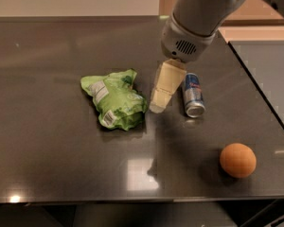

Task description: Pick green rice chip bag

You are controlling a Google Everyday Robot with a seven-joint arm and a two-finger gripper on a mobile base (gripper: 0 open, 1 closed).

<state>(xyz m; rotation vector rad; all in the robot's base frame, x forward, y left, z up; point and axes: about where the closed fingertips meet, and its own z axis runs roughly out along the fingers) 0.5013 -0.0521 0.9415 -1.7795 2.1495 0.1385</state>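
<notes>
Claw (157,106) between green rice chip bag (116,100) and drink can (193,94), over dark table (47,164)

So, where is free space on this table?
Free: the table left of the green rice chip bag, and the front strip between bag and orange fruit. Crowded: the middle, where the gripper is between the bag and the drink can.
</notes>
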